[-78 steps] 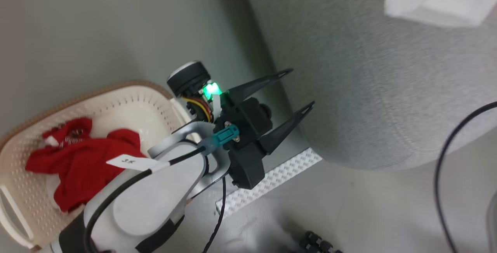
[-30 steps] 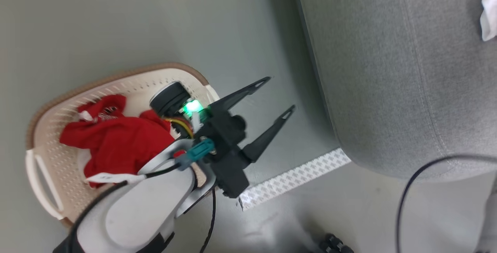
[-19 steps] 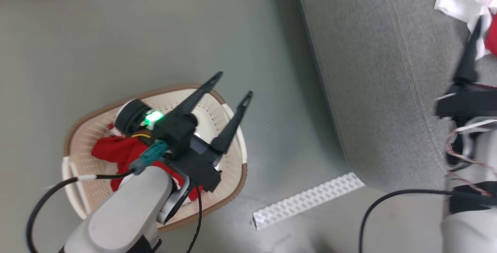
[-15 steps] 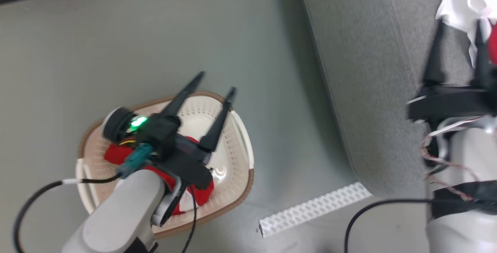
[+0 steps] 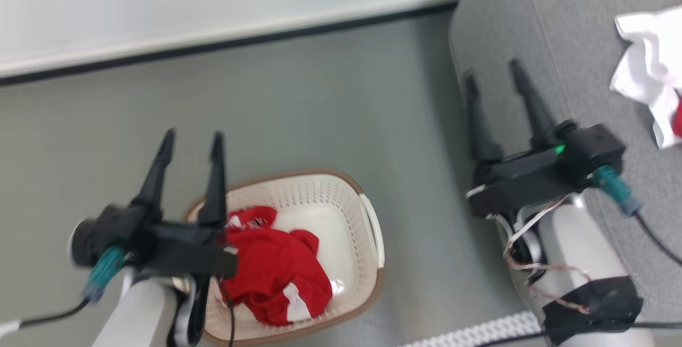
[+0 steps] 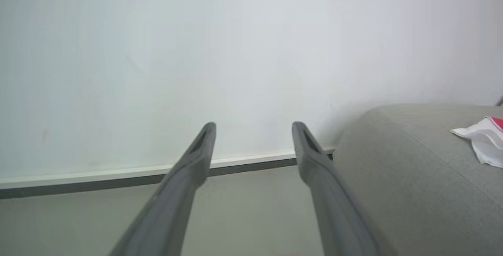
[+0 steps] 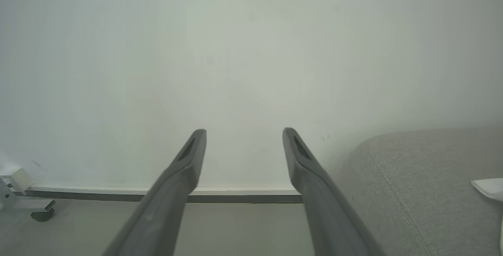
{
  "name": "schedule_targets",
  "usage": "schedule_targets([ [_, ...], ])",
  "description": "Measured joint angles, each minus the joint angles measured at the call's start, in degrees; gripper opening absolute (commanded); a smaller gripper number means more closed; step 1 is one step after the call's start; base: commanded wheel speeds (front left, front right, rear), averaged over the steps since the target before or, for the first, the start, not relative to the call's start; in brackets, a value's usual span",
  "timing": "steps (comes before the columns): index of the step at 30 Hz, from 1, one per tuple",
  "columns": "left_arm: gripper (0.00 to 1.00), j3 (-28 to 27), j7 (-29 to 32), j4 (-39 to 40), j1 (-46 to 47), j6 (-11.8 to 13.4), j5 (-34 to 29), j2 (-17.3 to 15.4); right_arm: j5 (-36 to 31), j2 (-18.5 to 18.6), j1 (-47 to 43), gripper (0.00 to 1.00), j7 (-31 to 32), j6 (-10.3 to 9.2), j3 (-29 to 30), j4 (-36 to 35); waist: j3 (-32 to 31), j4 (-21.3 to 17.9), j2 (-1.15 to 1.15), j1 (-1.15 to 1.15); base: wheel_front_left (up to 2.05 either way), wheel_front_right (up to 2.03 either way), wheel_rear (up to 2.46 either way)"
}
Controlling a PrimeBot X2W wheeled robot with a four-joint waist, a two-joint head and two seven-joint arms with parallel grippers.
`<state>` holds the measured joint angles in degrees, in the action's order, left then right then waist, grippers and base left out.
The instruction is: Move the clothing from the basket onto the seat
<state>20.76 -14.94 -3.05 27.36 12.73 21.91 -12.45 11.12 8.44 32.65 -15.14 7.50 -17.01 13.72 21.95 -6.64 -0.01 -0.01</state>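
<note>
Head view, floor (image 5: 319,102): smooth grey-green; it carries the basket and meets the wall at a pale skirting board (image 5: 240,35) with a dark line under it.
Wall (image 6: 235,51): plain white; both wrist views face it.
Seat (image 5: 575,43): light grey fabric sofa with a visible seam, along the right side of the head view. Its rounded end is towards the wall. It also appears at the right of the left wrist view (image 6: 412,177) and the right wrist view (image 7: 412,185).
Patterned strip (image 5: 479,332): white and textured, on the floor at the bottom edge, near the seat's base.
Basket (image 5: 371,224): cream-white with perforated sides and a brown rim; it stands on the floor left of the seat, apart from it.
Basket contents, clothing (image 5: 272,267): crumpled bright red garments with a white panel at the near end and small print at the far end. They lie in the left and middle part, and the pale basket bottom shows to their right.
White-and-red garment (image 5: 642,94): crumpled on the seat cushion, well apart from the basket; also in the left wrist view (image 6: 481,142).
Left claw (image 5: 193,135): fingers spread, nothing between them. Its body overlaps the basket's left rim, and its tips point at the wall (image 6: 254,126).
Right claw (image 5: 492,70): fingers spread and empty, over the seat's left edge (image 7: 244,131).
</note>
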Motion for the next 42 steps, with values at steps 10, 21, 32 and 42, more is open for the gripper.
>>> schedule_targets([
  [10, 1.0, -11.3, -0.1, 5.5, -15.2, -1.3, -5.8, 3.5, 5.1, 2.8, -6.6, 1.0, 0.0, 0.0, -7.6, -3.1, -8.2, 3.3, 0.0, 0.0, 0.0, 0.0, 0.0],
  [21, 1.0, -19.4, -0.1, 12.5, -28.8, -6.2, -11.9, 7.5, 4.7, 3.8, -17.1, 1.0, 0.0, 0.0, -8.1, -5.8, -17.0, 4.7, 0.0, 0.0, 0.0, 0.0, 0.0],
  [32, 1.0, -22.2, -0.1, 11.5, -36.9, -8.6, -13.5, 9.4, 0.8, 3.2, -27.5, 1.0, 0.0, 0.0, -7.3, -9.1, -22.9, 5.0, 0.0, 0.0, 0.0, 0.0, 0.0],
  [42, 1.0, -22.0, -0.1, 10.8, -41.2, -8.9, -14.1, 9.5, -0.7, 2.5, -32.9, 1.0, 0.0, 0.0, -7.2, -10.5, -25.3, 4.2, 0.0, 0.01, 0.0, 0.0, 0.0],
])
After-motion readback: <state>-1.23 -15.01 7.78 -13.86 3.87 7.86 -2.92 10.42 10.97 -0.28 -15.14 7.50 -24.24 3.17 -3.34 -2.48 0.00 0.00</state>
